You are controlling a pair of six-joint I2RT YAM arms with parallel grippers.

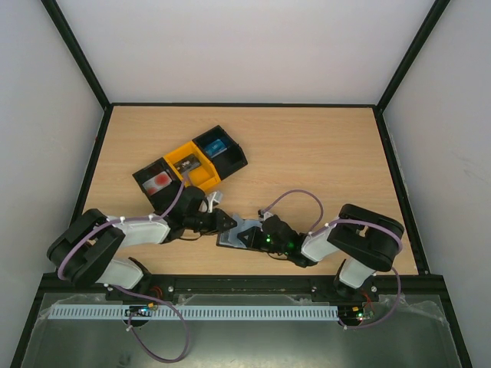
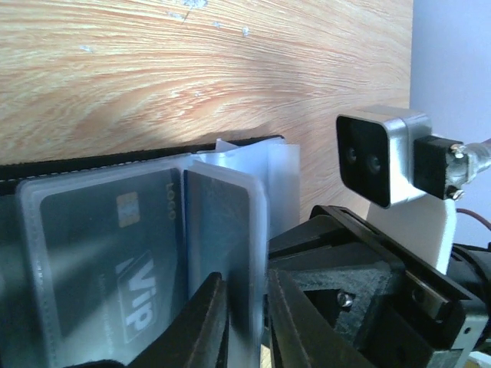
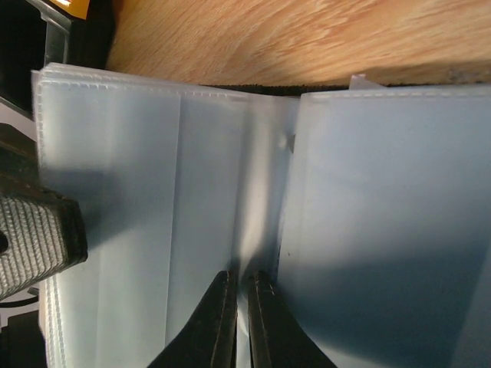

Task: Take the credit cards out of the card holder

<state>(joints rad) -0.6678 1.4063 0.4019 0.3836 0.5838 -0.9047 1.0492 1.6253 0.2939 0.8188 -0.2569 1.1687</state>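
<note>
The card holder (image 1: 235,231) lies open on the table between both grippers, its black cover under clear grey-blue sleeves. In the left wrist view a dark card marked VIP (image 2: 107,261) sits in one sleeve. My left gripper (image 2: 245,326) is part open at the upright sleeve leaf beside it, which holds another dark card (image 2: 219,222). My right gripper (image 3: 239,318) is shut on a fold of an empty clear sleeve (image 3: 360,230). In the top view the left gripper (image 1: 222,222) and the right gripper (image 1: 257,236) meet over the holder.
A row of bins stands behind the holder: a black bin with a red card (image 1: 159,181), a yellow bin (image 1: 192,162), and a black bin with a blue card (image 1: 219,147). The left gripper's finger (image 3: 34,238) shows at the left edge of the right wrist view.
</note>
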